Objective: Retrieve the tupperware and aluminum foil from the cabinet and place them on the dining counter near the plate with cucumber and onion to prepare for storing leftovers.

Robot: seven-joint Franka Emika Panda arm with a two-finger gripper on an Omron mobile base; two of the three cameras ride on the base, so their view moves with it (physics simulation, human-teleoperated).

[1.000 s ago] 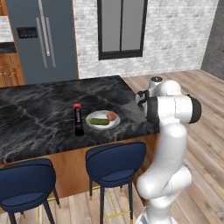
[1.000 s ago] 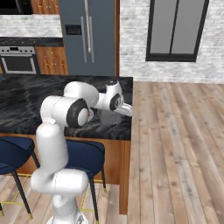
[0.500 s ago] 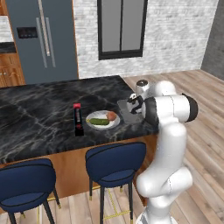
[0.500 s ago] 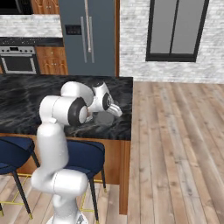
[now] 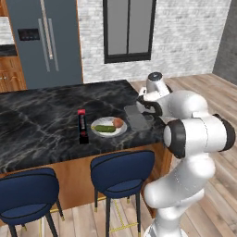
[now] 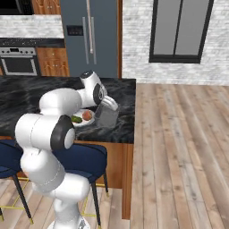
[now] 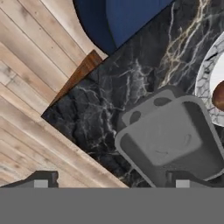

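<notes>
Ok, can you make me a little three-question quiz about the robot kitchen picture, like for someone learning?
1. True or false: the grey see-through plastic tub rests on the long black marble counter.
2. Which thing lies on the far side of the small round white plate from the tub? A) a silver toaster B) the long slim black box with red ends C) a blue stool
3. Fill in: on the plate sit a green cucumber piece and a small orange-brown ____.

Key: 1 true; 2 B; 3 onion.
</notes>
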